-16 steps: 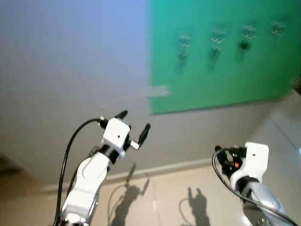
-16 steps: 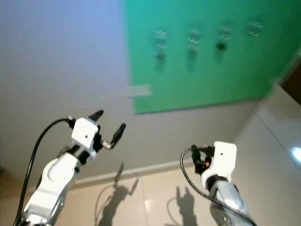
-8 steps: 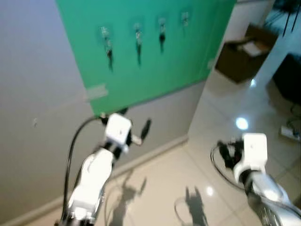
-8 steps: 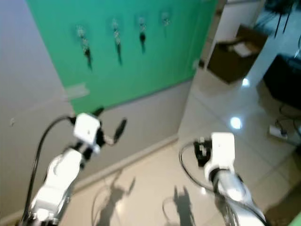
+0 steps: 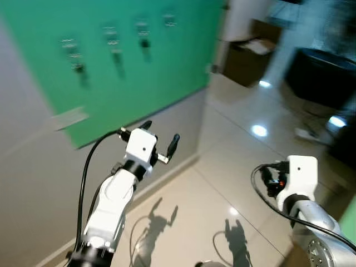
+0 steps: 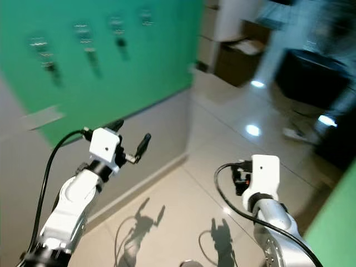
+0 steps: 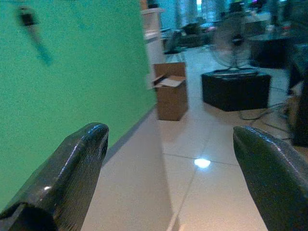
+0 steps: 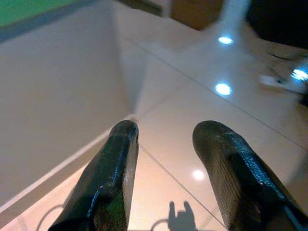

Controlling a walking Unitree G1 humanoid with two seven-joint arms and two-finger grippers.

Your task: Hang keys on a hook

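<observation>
Hanging keys (image 5: 77, 65) — four hooks, green board (image 5: 128, 72).

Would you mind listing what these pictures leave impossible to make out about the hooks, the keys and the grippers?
- Hooks on the green board: motion blur in the head views hides their shape and which are free.
- Dark thing hanging on the board: blurred in the left wrist view; key or not is unclear.
- Right gripper: the head views show its wrist housing, fingers hidden.
- Left gripper: open, holds nothing.
</observation>
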